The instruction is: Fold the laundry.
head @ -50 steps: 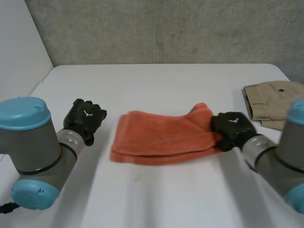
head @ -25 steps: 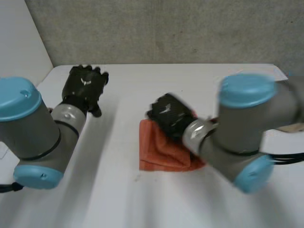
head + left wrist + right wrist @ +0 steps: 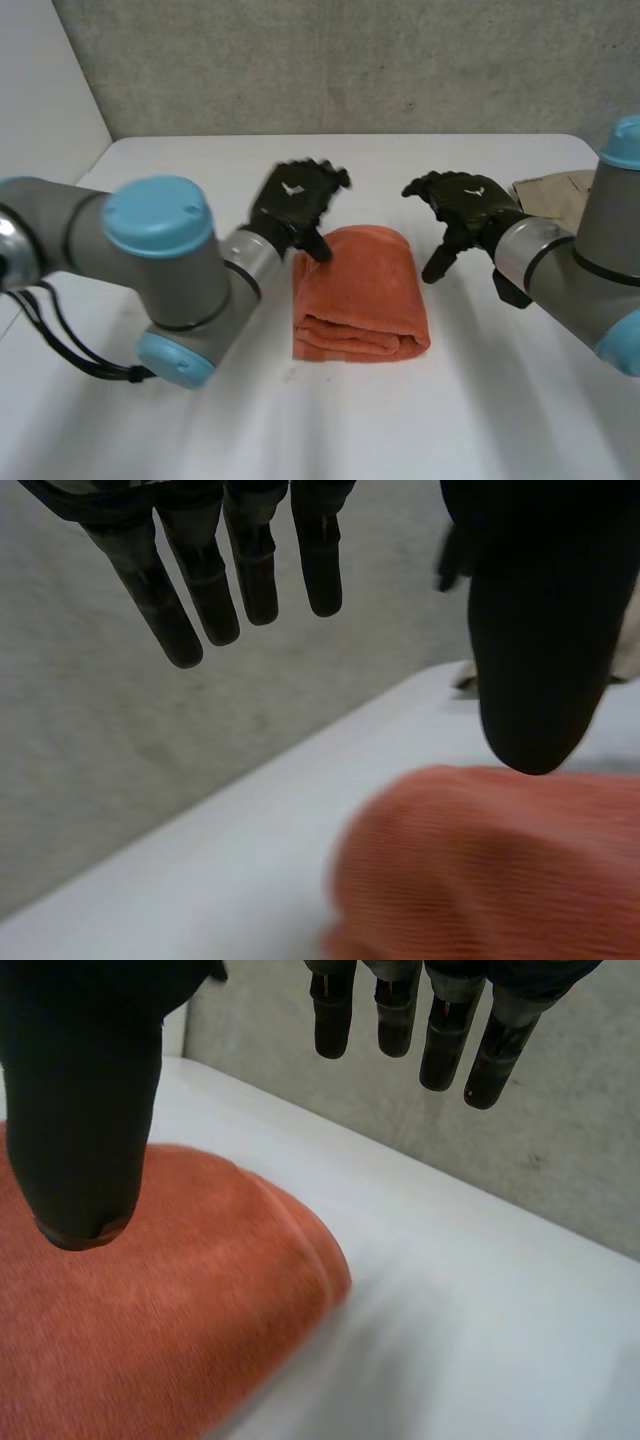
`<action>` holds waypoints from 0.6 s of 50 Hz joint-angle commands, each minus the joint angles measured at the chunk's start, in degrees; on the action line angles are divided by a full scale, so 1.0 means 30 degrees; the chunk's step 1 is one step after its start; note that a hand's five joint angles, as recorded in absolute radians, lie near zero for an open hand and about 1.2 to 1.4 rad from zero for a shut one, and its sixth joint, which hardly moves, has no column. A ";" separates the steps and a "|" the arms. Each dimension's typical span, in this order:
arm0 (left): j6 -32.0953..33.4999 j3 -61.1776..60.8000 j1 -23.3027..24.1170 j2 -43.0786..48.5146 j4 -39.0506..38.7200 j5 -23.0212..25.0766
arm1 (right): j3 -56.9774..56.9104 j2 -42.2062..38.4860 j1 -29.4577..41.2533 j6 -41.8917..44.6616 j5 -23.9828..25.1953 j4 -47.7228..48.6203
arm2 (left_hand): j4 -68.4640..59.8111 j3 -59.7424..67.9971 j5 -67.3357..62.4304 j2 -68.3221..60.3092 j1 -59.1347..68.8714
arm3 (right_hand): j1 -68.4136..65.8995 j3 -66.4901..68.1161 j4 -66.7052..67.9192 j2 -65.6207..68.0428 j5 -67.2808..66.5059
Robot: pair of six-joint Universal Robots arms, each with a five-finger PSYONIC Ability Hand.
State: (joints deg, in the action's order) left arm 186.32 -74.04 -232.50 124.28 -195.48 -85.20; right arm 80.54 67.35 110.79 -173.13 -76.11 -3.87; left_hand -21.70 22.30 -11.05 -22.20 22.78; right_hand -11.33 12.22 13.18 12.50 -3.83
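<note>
Orange towel (image 3: 360, 290) lies folded mid-table (image 3: 200, 400), the left hand (image 3: 295, 205) over its far left corner and the right hand (image 3: 465, 205) just right of it, both spread-fingered and empty, probably poised to smooth or refold it

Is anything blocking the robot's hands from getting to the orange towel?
No, nothing visible. The open left hand is at the far left corner of the folded orange towel, and the open right hand is just off its right edge. The beige garment lies aside, behind the right arm.
</note>
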 commanded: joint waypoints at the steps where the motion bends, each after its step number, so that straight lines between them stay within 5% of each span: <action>1: -0.0318 0.1768 0.1005 0.2456 0.1321 0.0010 | 0.0575 -0.0212 -0.0250 0.0348 0.0143 0.0002 | -0.0769 0.0569 -0.0985 -0.0603 0.0409 | 0.0442 -0.0741 -0.1060 -0.0834 0.1276; 7: -0.0143 0.2443 0.0742 0.3220 0.2903 -0.1130 | 0.0196 -0.1148 -0.0103 0.0290 0.0378 0.0090 | -0.1050 0.0850 -0.1266 -0.0884 0.0690 | 0.0442 -0.0741 -0.1060 -0.0834 0.1276; 20: 0.4076 0.1360 0.0272 0.3074 0.4077 -0.4442 | -0.2266 -0.4897 0.2299 0.0290 -0.0061 0.0002 | -0.0714 0.0514 -0.0930 -0.0548 0.0354 | 0.0442 -0.0741 -0.1060 -0.0834 0.1276; 30: 0.4164 0.0833 0.0507 0.3015 0.4135 -0.4736 | -0.3614 -0.6979 0.2797 0.0552 -0.0704 -0.0056 | -0.0433 0.0233 -0.0649 -0.0267 0.0073 | 0.0442 -0.0741 -0.1060 -0.0834 0.1276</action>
State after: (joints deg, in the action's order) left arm 198.95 -70.52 -231.28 133.37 -183.07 -99.33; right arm 71.84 49.25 118.48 -172.13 -76.64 -3.85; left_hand -21.70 22.30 -11.06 -22.20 20.85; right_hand -11.33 12.22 13.18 12.50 -3.83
